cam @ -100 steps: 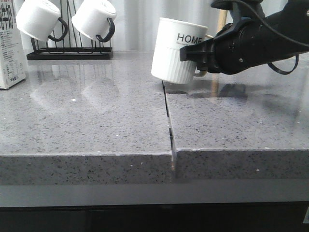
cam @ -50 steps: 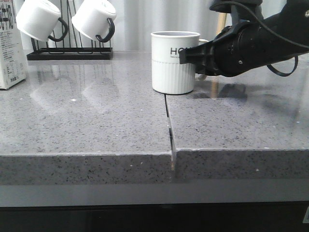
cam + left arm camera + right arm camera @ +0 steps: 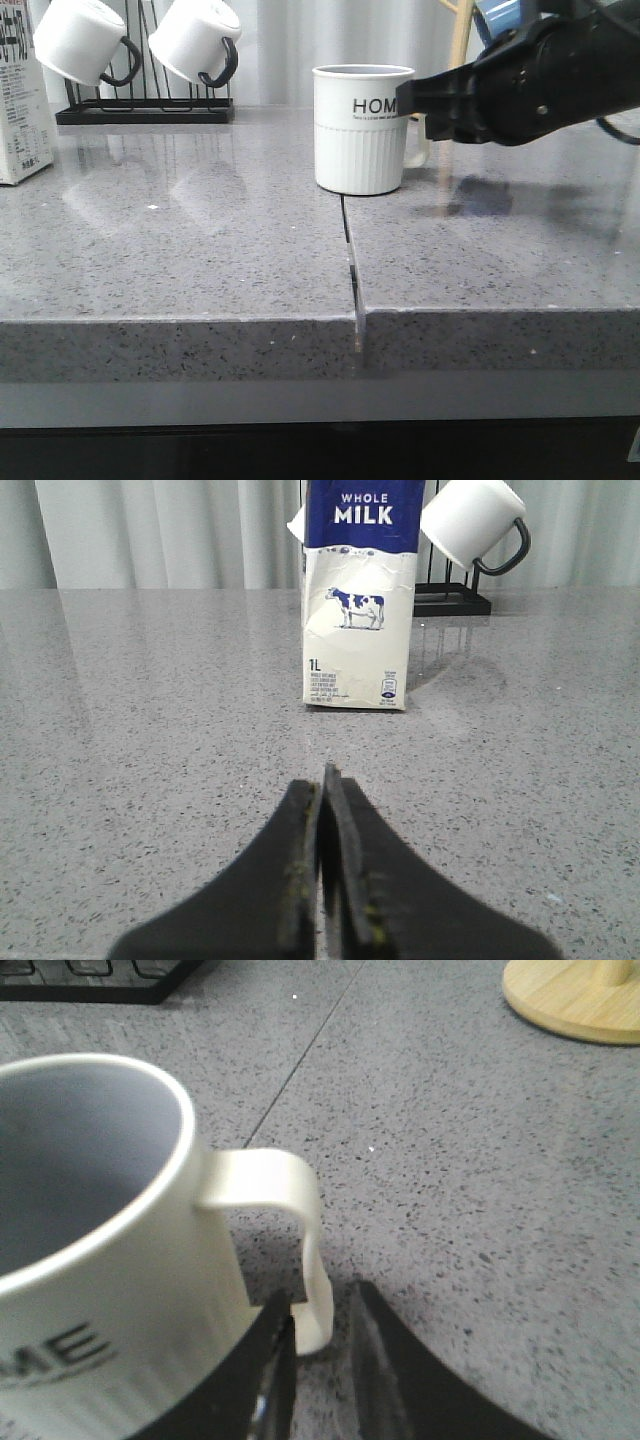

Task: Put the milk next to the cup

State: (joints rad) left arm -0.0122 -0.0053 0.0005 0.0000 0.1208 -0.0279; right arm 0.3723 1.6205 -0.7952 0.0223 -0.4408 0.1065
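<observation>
- Up front, the grey speckled counter (image 3: 200, 260) has a seam running back from its near edge straight to the cup (image 3: 363, 130).
- That cup stands upright on the counter at the seam's far end, "HOM" readable, the rest of the word hidden behind the right gripper (image 3: 412, 100).
- From the right wrist view, the right gripper (image 3: 320, 1360) has its fingers slightly apart, either side of the lower end of the cup's handle (image 3: 290, 1220). Can't tell if they touch it; it doesn't look pinched.
- Left gripper (image 3: 322, 810) has its fingers pressed together with nothing between them, pointing at the milk (image 3: 360, 595).
- Milk is upright at the far left of the counter, well apart from the cup.
- Behind it, a black rack (image 3: 145, 110) holds two white mugs (image 3: 80, 40) with black handles, tilted.
</observation>
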